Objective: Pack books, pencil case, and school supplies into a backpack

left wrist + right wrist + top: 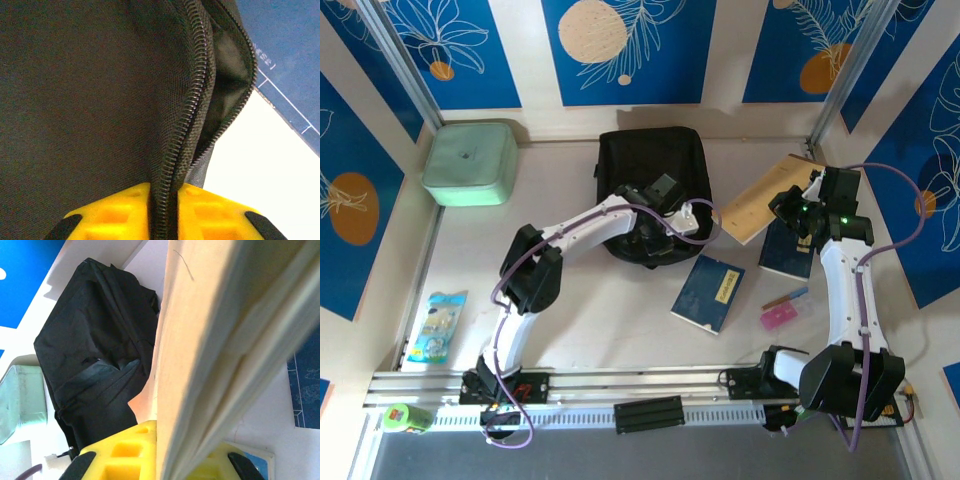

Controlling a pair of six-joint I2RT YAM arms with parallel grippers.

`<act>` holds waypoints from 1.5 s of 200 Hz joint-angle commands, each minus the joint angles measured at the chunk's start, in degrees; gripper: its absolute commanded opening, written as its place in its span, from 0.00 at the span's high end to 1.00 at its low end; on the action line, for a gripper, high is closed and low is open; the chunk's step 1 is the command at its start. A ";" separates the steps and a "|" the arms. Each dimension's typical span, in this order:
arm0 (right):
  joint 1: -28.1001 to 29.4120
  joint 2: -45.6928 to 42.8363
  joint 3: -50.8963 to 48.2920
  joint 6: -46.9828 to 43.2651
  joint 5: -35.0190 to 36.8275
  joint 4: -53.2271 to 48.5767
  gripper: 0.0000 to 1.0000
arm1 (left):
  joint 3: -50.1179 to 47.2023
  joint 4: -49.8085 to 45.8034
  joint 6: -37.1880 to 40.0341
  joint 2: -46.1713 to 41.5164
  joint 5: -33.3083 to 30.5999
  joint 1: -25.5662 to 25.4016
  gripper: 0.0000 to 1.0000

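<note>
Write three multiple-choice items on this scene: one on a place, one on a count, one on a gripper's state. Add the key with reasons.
1. Where on the table does the mint-green box sit?
A. far left corner
B. near right corner
C. middle

2. How many dark blue books lie on the table?
A. one
B. four
C. two

3. The right gripper is:
A. open and empty
B. shut on the tan board
C. shut on a pencil

Key:
1 A, the box sits where the far and left walls meet.
2 C, one book lies mid-table and the other lies partly under the right arm.
3 B, the wrist view shows the board between its yellow fingers.
</note>
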 commanded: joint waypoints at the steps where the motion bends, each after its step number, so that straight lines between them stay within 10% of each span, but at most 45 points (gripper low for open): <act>1: -0.56 -2.07 1.23 -0.41 -2.02 1.05 1.00 | 2.82 -3.47 0.89 -2.75 1.39 0.36 0.83; 113: -1.79 -3.88 7.66 -0.13 -2.22 -7.28 1.00 | 13.29 0.50 -9.76 -8.62 -4.40 5.02 1.00; 194: -1.41 -5.62 10.44 1.91 -24.04 -15.39 1.00 | 13.77 20.36 -20.11 -10.95 -9.60 7.07 1.00; 300: 18.05 5.51 -0.52 15.38 -28.53 6.82 1.00 | 8.56 25.33 -21.37 -11.76 0.74 6.97 1.00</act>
